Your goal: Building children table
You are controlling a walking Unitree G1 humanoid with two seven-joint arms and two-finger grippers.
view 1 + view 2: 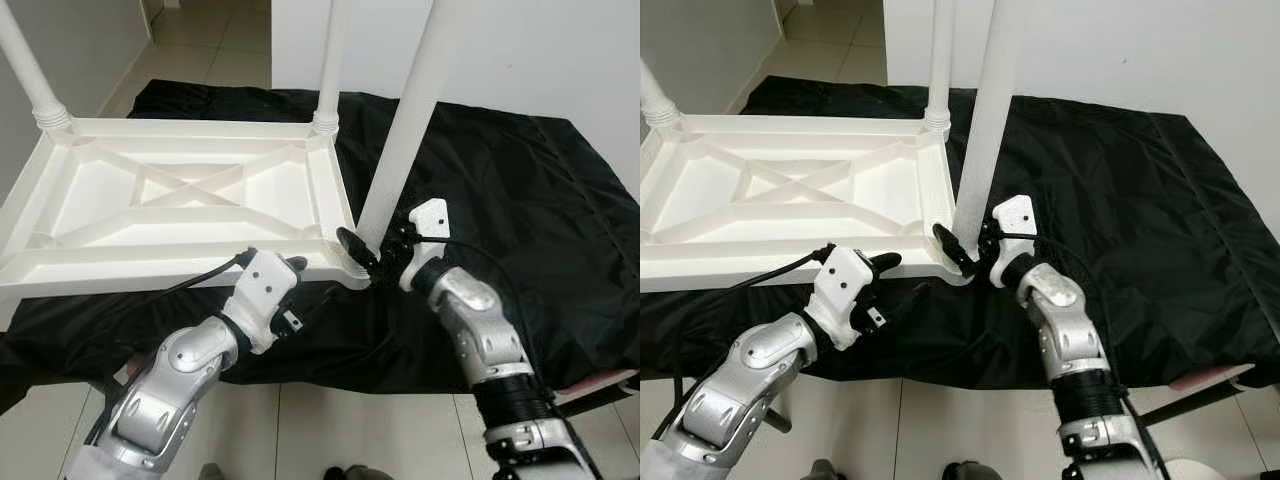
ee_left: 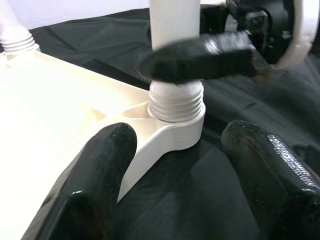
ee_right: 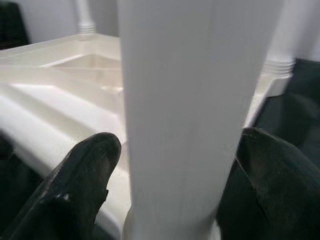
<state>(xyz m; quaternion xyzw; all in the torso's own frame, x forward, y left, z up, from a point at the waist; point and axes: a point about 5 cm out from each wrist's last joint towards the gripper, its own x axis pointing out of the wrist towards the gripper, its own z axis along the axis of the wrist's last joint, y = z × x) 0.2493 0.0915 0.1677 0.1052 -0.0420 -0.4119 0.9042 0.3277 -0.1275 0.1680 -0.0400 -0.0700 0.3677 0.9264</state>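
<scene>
A white plastic children's table (image 1: 180, 190) lies upside down on a black cloth (image 1: 520, 180). A white leg (image 1: 405, 130) stands in the threaded socket (image 2: 176, 102) at the near right corner. My right gripper (image 1: 372, 246) is shut on this leg just above the socket, one black finger on each side of it (image 3: 90, 170). My left gripper (image 1: 292, 266) is open at the table's near edge, just left of that corner. Its two fingers (image 2: 100, 165) flank the socket without touching it.
Two more legs stand upright at the far corners, one at the left (image 1: 25, 60) and one at the right (image 1: 330, 60). A white wall rises behind the cloth. Tiled floor (image 1: 360, 430) lies in front, with a pink object (image 1: 610, 380) at the cloth's right edge.
</scene>
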